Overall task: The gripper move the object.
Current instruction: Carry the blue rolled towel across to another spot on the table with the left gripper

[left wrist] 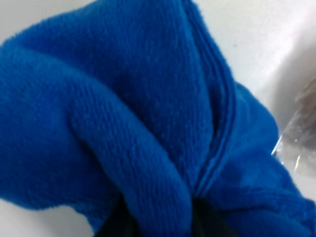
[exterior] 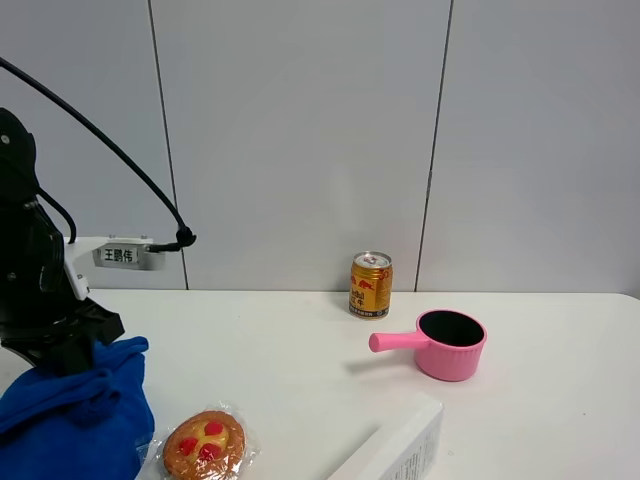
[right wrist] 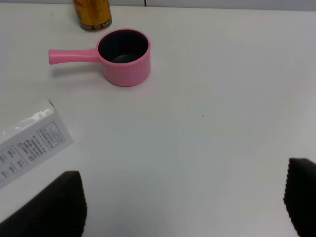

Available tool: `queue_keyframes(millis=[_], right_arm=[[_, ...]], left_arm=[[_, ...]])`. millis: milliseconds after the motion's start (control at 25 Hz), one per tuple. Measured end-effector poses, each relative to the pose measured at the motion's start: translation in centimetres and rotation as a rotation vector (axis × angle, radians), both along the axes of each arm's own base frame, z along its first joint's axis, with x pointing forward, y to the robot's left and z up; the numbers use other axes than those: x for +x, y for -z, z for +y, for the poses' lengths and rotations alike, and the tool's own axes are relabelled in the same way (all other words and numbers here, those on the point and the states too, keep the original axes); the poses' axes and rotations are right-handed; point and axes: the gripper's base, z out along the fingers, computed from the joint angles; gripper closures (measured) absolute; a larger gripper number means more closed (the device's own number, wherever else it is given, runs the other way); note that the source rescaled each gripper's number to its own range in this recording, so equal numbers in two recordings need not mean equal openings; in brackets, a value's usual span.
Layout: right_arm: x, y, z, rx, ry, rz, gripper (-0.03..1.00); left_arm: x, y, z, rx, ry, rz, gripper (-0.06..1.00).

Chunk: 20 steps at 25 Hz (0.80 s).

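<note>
Pinching bunched blue towel [left wrist: 148, 113], left hand [left wrist: 163, 223] clamped; folds converge lengthwise into grip; right hand [right wrist: 182, 200] wide.

The left arm [exterior: 35, 290] is matte black and bulky, with a small white patch on its side. A thin black cable [exterior: 110, 150] arcs above it. The right gripper [right wrist: 180, 205] has dark fingers [right wrist: 54, 207] with ribbed edges.

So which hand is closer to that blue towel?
Left. The left hand pinches the blue towel itself; the right hand hangs open over the table, off toward the pink pot, clear of the towel.
</note>
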Motion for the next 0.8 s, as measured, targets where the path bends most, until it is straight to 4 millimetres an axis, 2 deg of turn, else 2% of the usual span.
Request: queue_keyframes(millis=[440,800], right_arm=[[0.0,0.0,0.0,0.0,0.0,0.0,-0.03],[0.0,0.0,0.0,0.0,0.0,0.0,-0.03]], left_arm=[[0.3,2.6,-0.2,0.011,-0.001,0.055,0.94],[0.6,2.8,-0.2,0.011,-0.004,0.035,0.94]])
